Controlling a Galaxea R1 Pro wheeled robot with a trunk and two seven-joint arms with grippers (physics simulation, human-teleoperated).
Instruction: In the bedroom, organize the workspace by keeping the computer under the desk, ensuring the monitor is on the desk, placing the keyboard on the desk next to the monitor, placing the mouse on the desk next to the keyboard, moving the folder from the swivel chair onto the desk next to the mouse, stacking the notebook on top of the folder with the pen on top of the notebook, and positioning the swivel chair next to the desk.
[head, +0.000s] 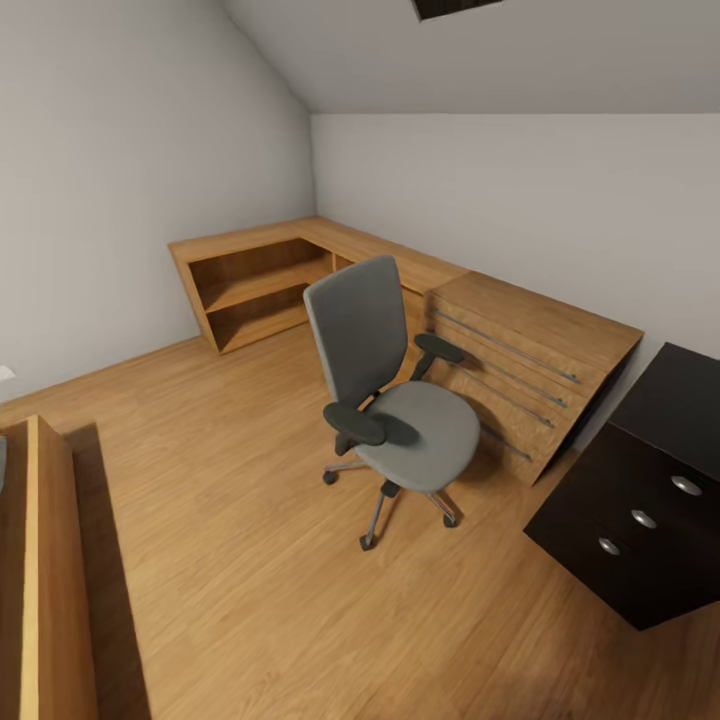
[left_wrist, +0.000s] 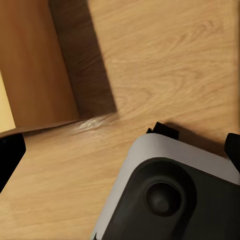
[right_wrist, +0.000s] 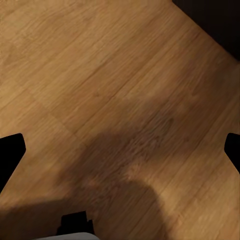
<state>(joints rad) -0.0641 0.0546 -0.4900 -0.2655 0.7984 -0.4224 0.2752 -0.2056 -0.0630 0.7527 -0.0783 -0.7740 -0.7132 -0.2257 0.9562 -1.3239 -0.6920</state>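
The swivel chair stands on the wood floor in the middle of the room, grey seat bare as far as the head view shows; no blue folder is visible on it. Its chrome base is just beside a light-wood dresser that stands upright against the wall. At the right edge is the glossy black table, with three round silver knobs on its drawer front; its top is mostly out of frame. Behind the chair, a low wooden corner shelf unit runs along the walls.

The wrist views look down at floorboards. The left gripper and right gripper each show dark finger edges at opposite sides of the picture, so both sets of jaws appear spread wide and hold nothing.

The robot seems to be surveying or approaching. Next, I judge, it must drive closer to the chair and table to locate the folder and other items.
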